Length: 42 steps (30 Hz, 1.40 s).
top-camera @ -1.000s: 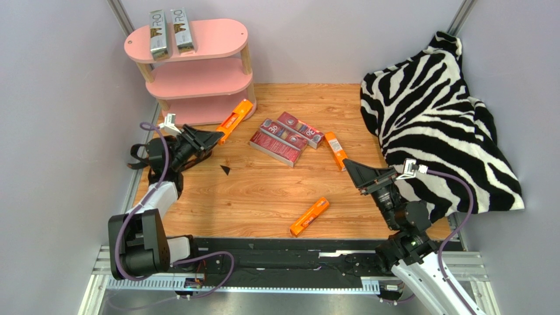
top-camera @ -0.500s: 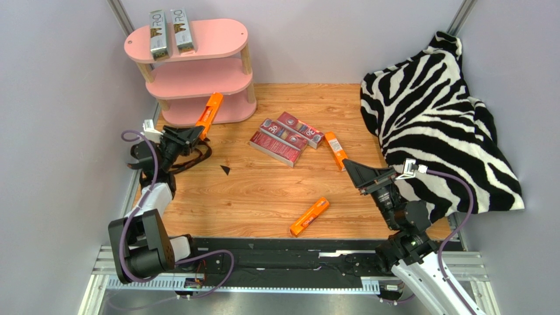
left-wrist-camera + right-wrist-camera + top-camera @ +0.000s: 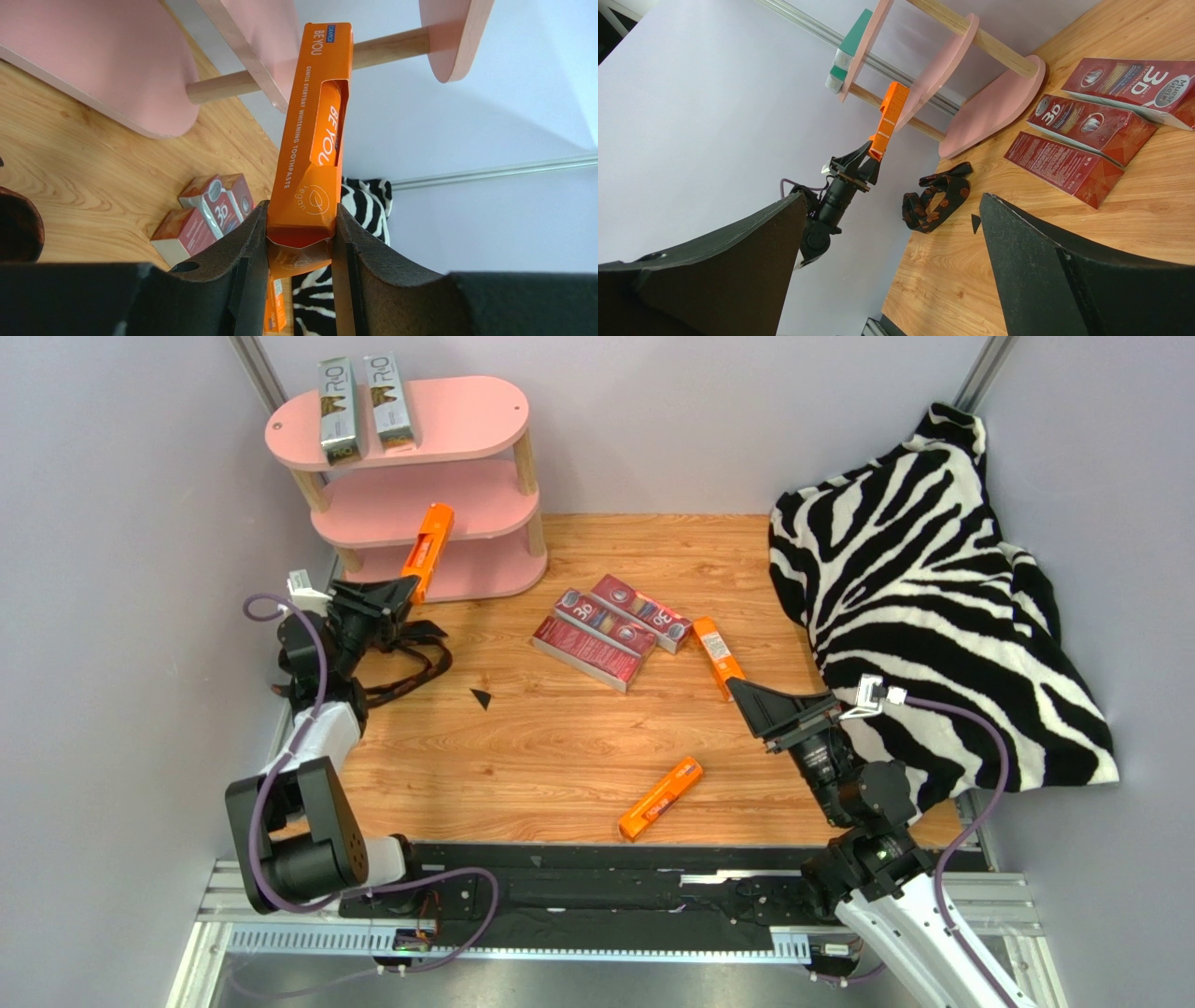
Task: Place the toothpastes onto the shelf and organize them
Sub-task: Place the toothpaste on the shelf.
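Orange carton: near end clamped in left gripper; long axis tilted up, far end twd shelf, at mid board edge. Right gripper: spread wide, empty. Nearby: black strap, red cartons on table.

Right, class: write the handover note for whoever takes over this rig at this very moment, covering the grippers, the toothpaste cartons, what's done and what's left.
Left gripper: shut on one bright orange toothpaste carton, held up at the front of the pink three-tier oval-board shelf, not set down.
Right gripper: open, empty, over the wooden table near the zebra-print cloth.
Done: two silver-grey cartons lie on the top board.
Left: the held carton, two loose orange cartons and three dark red cartons on the table.
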Available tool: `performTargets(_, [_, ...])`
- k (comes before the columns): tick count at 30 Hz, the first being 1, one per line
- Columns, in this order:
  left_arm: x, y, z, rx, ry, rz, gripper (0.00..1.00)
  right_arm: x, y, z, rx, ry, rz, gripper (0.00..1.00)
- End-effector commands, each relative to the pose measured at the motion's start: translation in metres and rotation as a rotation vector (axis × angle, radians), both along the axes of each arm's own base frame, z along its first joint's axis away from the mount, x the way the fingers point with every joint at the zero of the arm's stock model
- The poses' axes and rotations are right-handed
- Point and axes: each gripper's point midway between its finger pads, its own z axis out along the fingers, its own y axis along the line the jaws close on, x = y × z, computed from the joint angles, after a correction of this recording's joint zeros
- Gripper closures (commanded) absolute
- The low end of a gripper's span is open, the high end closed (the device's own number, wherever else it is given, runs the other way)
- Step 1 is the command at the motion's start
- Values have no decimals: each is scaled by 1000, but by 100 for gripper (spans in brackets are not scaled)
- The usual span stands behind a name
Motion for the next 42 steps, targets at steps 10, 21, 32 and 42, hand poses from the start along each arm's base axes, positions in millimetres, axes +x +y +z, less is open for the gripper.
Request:
performTargets(10, [54,33,21,-67,-44,89,69,-5,-4,19,-16,-44,-11,0])
performTargets(21, [94,51,14,-80,37,168,64,-6,-6,20,-25,-50,-24,0])
performTargets(32, [128,61,28,-2,86,201,57,-8,-11,16,-42,-42,-44,0])
performTargets(42, [147,60,-6,8,163,185,51,-9,-15,14,-50,-39,-59,0])
